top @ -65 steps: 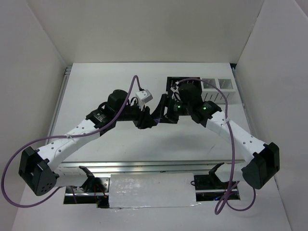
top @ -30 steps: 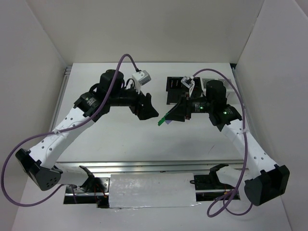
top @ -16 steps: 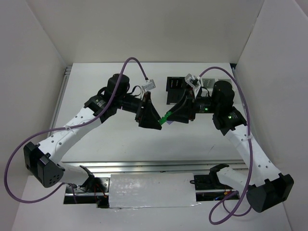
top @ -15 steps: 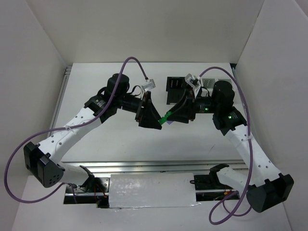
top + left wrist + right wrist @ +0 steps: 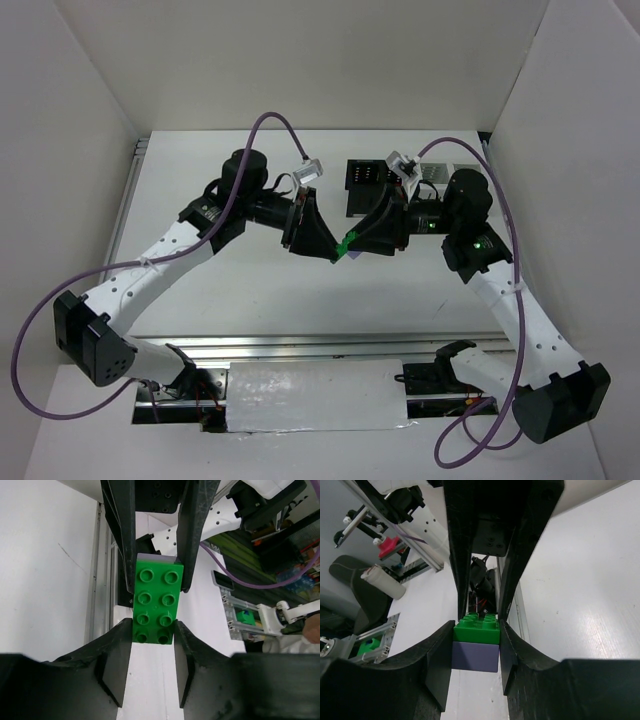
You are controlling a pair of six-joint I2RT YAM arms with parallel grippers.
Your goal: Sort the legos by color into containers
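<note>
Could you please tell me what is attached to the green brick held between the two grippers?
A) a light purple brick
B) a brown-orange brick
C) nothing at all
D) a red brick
A: the right wrist view shows a light purple brick stacked flush against the green brick, both pinched in the right gripper.

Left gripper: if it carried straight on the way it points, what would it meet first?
The left gripper pinches the green brick. Straight beyond, the right gripper clamps that brick's far end, so its fingers likely come first.
</note>
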